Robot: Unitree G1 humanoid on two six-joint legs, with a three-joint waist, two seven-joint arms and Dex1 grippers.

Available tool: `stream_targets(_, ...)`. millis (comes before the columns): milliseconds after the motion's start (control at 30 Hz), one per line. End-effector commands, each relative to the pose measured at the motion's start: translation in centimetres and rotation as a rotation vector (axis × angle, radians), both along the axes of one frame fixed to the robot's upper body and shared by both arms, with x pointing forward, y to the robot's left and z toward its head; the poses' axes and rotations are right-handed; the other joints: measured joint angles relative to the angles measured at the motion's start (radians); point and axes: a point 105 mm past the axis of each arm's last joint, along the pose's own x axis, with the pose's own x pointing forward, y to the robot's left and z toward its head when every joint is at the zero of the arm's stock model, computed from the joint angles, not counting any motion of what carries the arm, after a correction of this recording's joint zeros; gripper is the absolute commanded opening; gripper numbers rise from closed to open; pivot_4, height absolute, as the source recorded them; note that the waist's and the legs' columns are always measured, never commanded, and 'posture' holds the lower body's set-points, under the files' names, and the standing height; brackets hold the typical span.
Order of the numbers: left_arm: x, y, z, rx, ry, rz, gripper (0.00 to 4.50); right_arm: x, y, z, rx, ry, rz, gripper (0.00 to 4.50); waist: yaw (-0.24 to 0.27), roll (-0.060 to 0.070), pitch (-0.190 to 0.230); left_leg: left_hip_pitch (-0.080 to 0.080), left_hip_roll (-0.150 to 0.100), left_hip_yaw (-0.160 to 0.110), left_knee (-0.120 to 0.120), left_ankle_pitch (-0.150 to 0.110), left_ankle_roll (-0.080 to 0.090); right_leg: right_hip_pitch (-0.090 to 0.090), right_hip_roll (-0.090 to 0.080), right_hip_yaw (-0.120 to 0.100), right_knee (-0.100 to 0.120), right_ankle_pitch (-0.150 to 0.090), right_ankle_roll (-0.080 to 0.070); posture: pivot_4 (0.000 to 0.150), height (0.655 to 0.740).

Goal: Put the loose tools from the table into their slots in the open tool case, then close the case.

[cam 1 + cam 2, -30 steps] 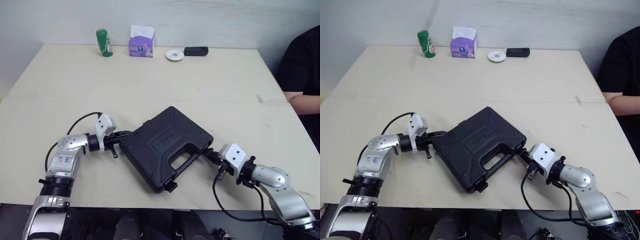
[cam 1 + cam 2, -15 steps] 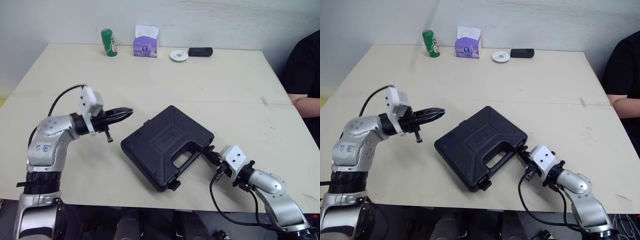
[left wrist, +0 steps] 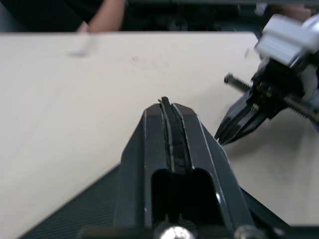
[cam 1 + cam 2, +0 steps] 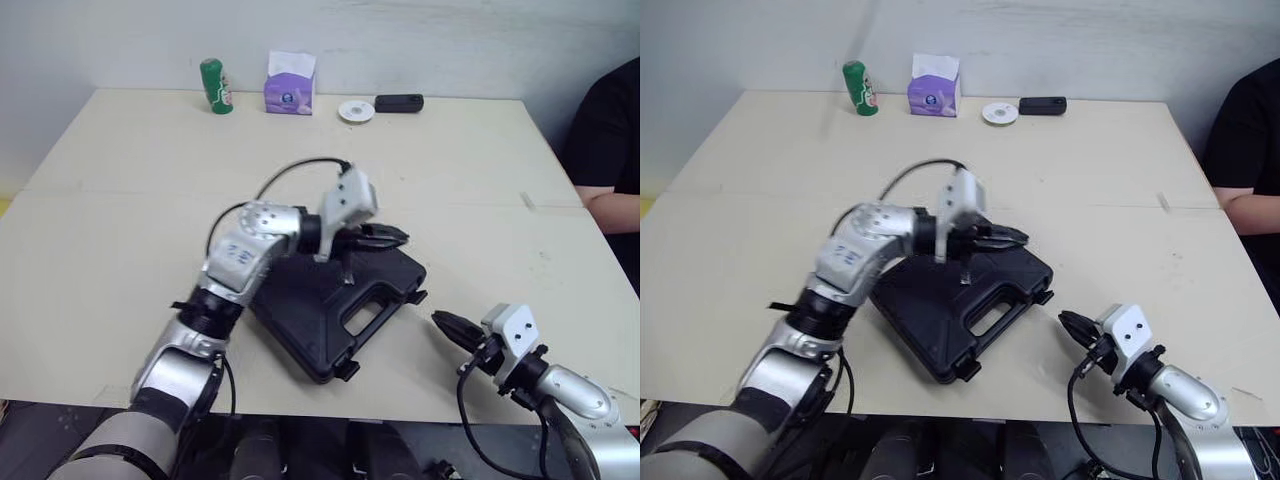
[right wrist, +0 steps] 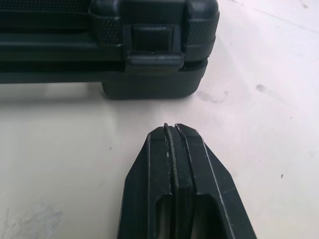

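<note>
The black tool case lies closed on the table, handle side toward the near right. My left gripper is shut with nothing in it and hovers above the case's far right corner. My right gripper is shut and empty, low over the table just right of the case and apart from it. In the right wrist view its fingertips point at a corner latch that sticks out from the case. The left wrist view has that arm's shut fingers over the case's lid, with the right gripper beyond.
Along the table's far edge stand a green can, a purple tissue box, a white disc and a black device. A person in black sits at the right side, forearm on the table.
My left arm has swung from the left of the case across to above its far right corner. My right gripper has drawn back from the case's handle side.
</note>
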Motion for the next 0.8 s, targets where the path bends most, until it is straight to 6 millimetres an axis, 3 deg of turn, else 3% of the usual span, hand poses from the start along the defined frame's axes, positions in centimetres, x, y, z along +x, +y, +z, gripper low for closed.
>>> stream_targets(33,0.6,-1.4,0.2,0.032,-0.053,-0.003,0.00,-0.2,0.3,1.3,0.014,-0.049,0.003,0.05,0.001,0.000,0.000,0.000,0.000,0.000,0.000,0.000,0.000,0.000,0.000,0.000,0.000,0.000,0.000,0.150,0.7400)
stream_targets(133,0.9,-1.5,-2.5,0.133,0.009,0.010,0.00,-0.3,0.6,1.2,0.012,-0.053,-0.002,0.05,0.002,0.000,0.000,0.000,0.000,0.000,0.000,0.000,0.000,0.000,-0.001,0.000,0.000,0.000,0.000,0.150,0.7400)
stream_targets(267,-0.2,-0.1,-8.0,0.316,0.127,-0.012,0.00,-0.5,1.0,0.9,0.017,-0.058,-0.011,0.05,0.003,0.000,0.000,0.000,0.001,-0.001,0.000,0.000,0.000,0.000,-0.001,0.000,-0.001,0.000,0.000,0.150,0.7400)
stream_targets(367,0.0,1.0,-10.4,0.345,0.196,0.045,0.00,-0.3,1.4,0.8,0.015,-0.062,-0.010,0.05,0.002,0.000,-0.006,0.002,0.001,-0.002,0.000,0.000,0.000,0.003,-0.002,0.001,-0.001,0.000,0.000,0.150,0.7400)
stream_targets(467,0.2,1.7,-11.9,0.384,0.206,0.073,0.00,-0.1,1.8,0.7,0.014,-0.066,-0.003,0.05,0.001,-0.003,-0.016,0.016,0.002,-0.004,-0.003,-0.008,0.004,0.018,-0.003,0.003,-0.006,-0.002,-0.003,0.150,0.7400)
stream_targets(600,-0.1,1.8,-13.1,0.422,0.225,0.080,0.00,0.4,2.3,0.8,0.010,-0.068,0.015,0.05,0.000,-0.003,-0.030,0.019,0.005,-0.004,-0.003,-0.013,0.004,0.023,-0.005,0.003,-0.009,-0.002,-0.004,0.150,0.7400)
stream_targets(800,0.5,1.8,-13.5,0.435,0.220,0.116,0.00,1.6,2.7,1.1,0.012,-0.077,0.025,0.05,0.001,-0.004,-0.038,0.032,0.008,-0.005,-0.005,-0.018,0.003,0.037,-0.005,0.003,-0.016,-0.003,-0.006,0.150,0.7400)
